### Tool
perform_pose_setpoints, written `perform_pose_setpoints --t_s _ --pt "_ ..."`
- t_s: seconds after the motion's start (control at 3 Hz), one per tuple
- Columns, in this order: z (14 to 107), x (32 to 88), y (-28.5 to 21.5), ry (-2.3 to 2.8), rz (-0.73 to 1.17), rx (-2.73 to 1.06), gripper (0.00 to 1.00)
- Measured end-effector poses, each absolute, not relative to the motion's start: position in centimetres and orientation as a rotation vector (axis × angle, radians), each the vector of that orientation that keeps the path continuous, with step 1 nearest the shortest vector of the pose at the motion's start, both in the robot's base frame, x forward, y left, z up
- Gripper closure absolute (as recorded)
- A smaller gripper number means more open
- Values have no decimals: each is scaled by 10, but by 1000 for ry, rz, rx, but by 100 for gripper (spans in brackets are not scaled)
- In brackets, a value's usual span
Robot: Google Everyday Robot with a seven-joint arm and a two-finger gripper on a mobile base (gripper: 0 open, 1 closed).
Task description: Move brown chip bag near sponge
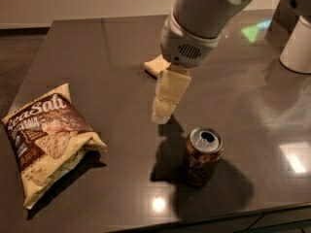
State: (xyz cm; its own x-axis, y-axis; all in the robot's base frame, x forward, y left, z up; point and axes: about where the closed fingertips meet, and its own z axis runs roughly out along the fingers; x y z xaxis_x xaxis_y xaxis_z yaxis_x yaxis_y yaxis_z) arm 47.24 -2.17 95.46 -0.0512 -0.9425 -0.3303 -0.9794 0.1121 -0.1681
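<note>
Cream blocky gripper (162, 115) hangs near pale yellow foam sponge (155, 65), opening cannot be told; crinkly brown chip bag (48, 140) lies well left.

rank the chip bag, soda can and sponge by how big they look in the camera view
1. brown chip bag, largest by far.
2. soda can.
3. sponge, smallest showing, but it lies farther back and the arm hides part, so less sure.
The gripper hangs above the table between sponge and soda can.
</note>
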Motion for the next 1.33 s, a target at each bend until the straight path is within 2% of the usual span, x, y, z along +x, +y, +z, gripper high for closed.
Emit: perform_pose_setpoints --t_s 1.0,1.33 --pt "880 431 104 1930 236 -2054 0" --pt "864 422 125 1897 232 -2103 0"
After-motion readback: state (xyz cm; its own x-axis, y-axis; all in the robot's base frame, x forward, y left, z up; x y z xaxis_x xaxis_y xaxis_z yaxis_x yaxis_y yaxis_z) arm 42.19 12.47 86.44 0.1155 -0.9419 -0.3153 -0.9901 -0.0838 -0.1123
